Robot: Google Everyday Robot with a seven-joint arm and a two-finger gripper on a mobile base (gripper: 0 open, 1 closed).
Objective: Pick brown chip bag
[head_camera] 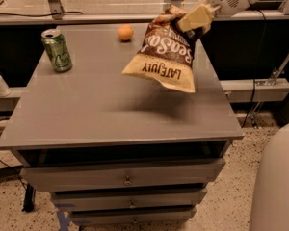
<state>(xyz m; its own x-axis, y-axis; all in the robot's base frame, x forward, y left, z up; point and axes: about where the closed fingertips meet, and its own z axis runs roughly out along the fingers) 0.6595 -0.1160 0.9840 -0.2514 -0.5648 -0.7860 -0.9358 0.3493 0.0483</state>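
A: Counts, front to back?

B: Three drawers (pixel 125 179) showing under the surface (pixel 101 114). Up top: one green can (pixel 57 50) standing upright mid-left, one orange (pixel 125 32) sitting near the far edge, one brown chip bag (pixel 164 54).

A: Bag where?

B: Hanging tilted above the right half, lower edge clearing the surface, shadow lying under it. At the far right edge the hand (pixel 196 19) is clamping the bag's top corner.

A: Room?

B: Front and middle lying open. Can and orange sitting well apart from the bag.
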